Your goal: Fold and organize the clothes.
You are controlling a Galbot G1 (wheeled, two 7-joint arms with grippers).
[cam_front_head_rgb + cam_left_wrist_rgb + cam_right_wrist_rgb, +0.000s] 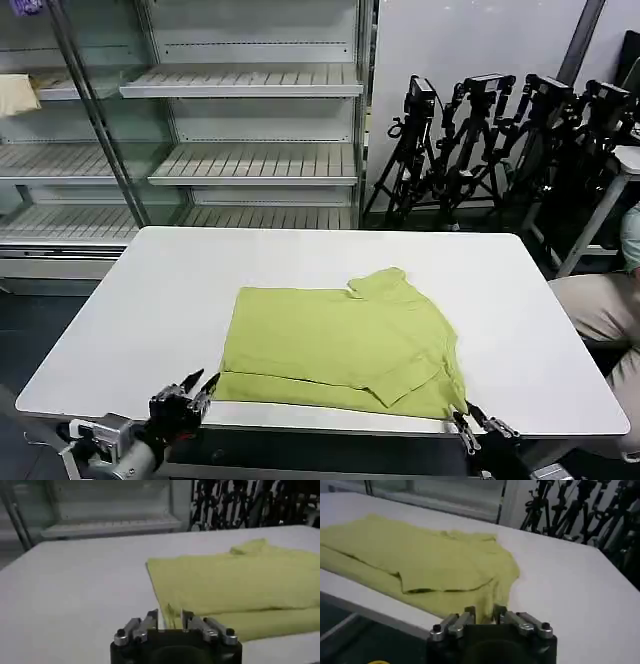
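Where the white table (150,310) comes nearest the robot, a lime-green T-shirt (340,345) lies folded over on itself, spread flat toward the near edge and a little to the right of the middle. Its lower part is doubled up, so a second layer shows along the near side, and one short sleeve (385,283) pokes out at the far edge of the cloth. The near hem of the shirt runs close along the table's front edge.

The left gripper (197,393) sits low at the near left corner of the shirt, just beside the cloth at the table's edge. In the left wrist view its fingers (150,621) stand a narrow gap apart with the shirt's corner (167,611) just beyond them; nothing is caught between them.

The right gripper (478,428) is at the near right corner of the shirt, at the table's front edge. In the right wrist view its fingers (466,618) are likewise a small way apart, and the cloth's near edge (480,611) lies right at the tips; I cannot tell whether they touch it, and they have hold of nothing.

Behind the table stand pale shelves (250,160), and to the right a cluster of black tripods (490,140) leans against the wall.
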